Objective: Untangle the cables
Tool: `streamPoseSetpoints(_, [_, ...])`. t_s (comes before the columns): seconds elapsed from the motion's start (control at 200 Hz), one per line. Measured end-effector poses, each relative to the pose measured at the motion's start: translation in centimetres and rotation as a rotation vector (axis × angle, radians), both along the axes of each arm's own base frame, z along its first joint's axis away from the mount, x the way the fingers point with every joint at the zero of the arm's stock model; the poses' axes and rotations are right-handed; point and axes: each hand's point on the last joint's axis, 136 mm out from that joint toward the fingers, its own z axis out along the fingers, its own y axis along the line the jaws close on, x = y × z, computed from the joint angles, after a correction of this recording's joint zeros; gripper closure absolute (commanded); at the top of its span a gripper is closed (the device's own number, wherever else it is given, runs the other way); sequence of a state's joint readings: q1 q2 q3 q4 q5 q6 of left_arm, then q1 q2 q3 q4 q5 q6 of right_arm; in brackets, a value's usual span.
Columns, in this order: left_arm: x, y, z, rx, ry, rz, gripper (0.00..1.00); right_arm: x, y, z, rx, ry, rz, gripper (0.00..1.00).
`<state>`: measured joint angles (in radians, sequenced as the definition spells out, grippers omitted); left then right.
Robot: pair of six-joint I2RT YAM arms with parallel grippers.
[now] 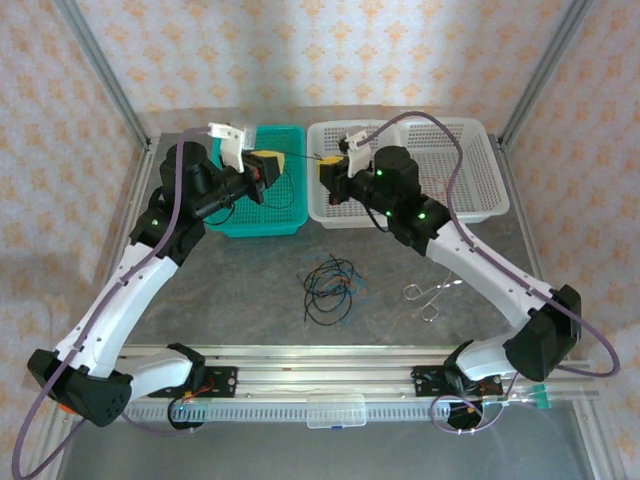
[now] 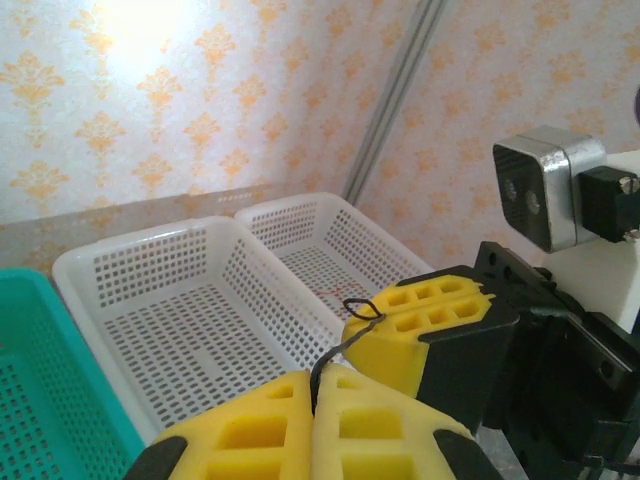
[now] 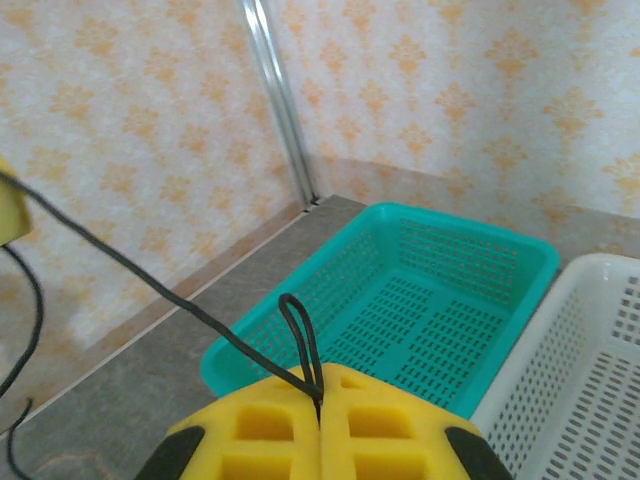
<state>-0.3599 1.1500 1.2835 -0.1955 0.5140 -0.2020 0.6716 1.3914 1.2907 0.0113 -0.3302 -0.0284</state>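
Both arms are raised over the baskets with one black cable (image 3: 200, 312) stretched nearly straight between them. The left gripper (image 2: 315, 400) is clamped on one end. The right gripper (image 3: 320, 400) pinches the other end, where a small loop stands up out of its pads. A slack tail hangs from the left side over the teal basket (image 1: 290, 222). The tangle (image 1: 328, 285) of black, blue and red strands lies on the table (image 1: 240, 290) between the arm bases, well apart from the held strand. A tool (image 1: 430, 292) lies beside it, to the right.

This looks like a freed strand that needs setting aside, though I cannot tell whether it goes into the teal or the white basket (image 1: 480, 190). Pulling further apart gains nothing, since the line is already tight and could slip from a pad. Better to bring the grippers closer to slacken it, lower both over the chosen spot, then let go with one side first so the strand drops limp and does not spring into fresh curls. The dangling tail should stay clear of the basket rim
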Motion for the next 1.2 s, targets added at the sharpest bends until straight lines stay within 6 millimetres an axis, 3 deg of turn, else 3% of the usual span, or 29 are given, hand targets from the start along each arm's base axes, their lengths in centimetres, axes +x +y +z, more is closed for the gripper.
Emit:
streamPoseSetpoints(0.155, [0.6, 0.7, -0.2, 0.003, 0.004, 0.054, 1.00, 1.0, -0.4, -0.8, -0.026, 0.019, -0.067, 1.00])
streamPoseSetpoints(0.345, [0.9, 2.1, 0.4, -0.002, -0.011, 0.108, 1.00, 1.2, -0.5, -2.8, -0.084, 0.059, -0.047, 0.80])
streamPoseSetpoints(0.506, [1.3, 1.9, -0.1, 0.003, 0.001, 0.104, 1.00, 0.7, -0.1, -2.9, -0.091, 0.053, -0.008, 0.94])
streamPoseSetpoints(0.611, [1.6, 2.0, -0.4, 0.008, 0.007, 0.121, 1.00, 1.1, -0.5, -3.0, -0.096, 0.053, -0.040, 0.93])
streamPoseSetpoints(0.761, [2.6, 2.6, 0.1, 0.012, 0.000, 0.170, 1.00, 1.6, -1.2, -3.5, -0.109, 0.064, -0.087, 0.77])
streamPoseSetpoints(0.891, [4.8, 3.6, 0.2, 0.025, 0.009, 0.271, 1.00, 1.6, -1.7, -4.3, -0.115, 0.082, -0.114, 0.59])
streamPoseSetpoints(1.031, [8.7, 5.4, -2.3, 0.081, 0.086, 0.440, 1.00, 1.5, -2.5, -5.4, -0.105, 0.111, -0.157, 0.43])
streamPoseSetpoints(1.196, [12.7, 6.9, -9.0, 0.177, 0.231, 0.579, 1.00, 1.4, -3.3, -7.0, -0.077, 0.176, -0.206, 0.41])
